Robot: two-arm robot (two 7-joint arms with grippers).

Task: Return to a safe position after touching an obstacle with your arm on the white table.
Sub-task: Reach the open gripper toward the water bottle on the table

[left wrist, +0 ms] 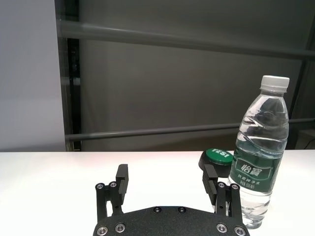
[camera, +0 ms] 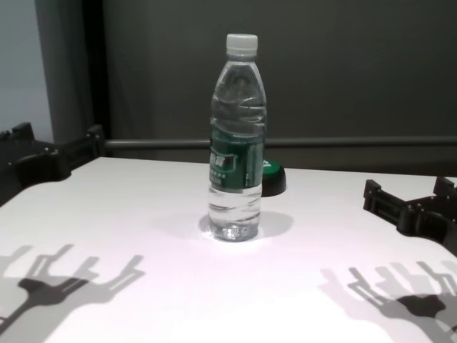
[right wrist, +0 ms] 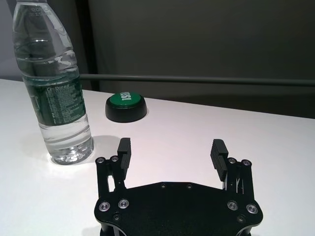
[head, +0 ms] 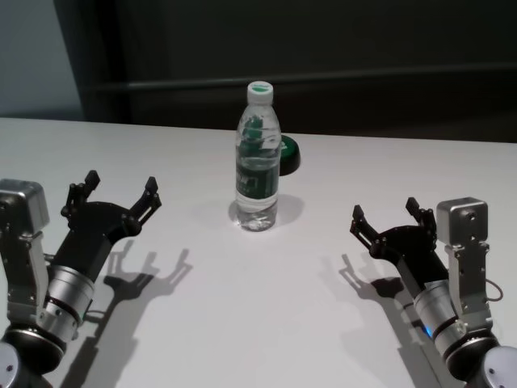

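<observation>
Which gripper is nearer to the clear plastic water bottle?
Right gripper, slightly: it hovers open right of the clear plastic water bottle. Left gripper hovers open, slightly farther away on the left.

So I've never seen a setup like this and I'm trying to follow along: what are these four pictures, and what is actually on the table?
It is a two-armed robot seen by four of its own cameras. One looks down from its head, one forward from its chest, and one sits on each wrist, so those two show that arm's own gripper up close. The left gripper and right gripper are both open, hold nothing, and hover over the white table on either side of the bottle. The bottle is clear, capped and upright, and neither gripper touches it. Just behind it sits a low black button with a green top.
</observation>
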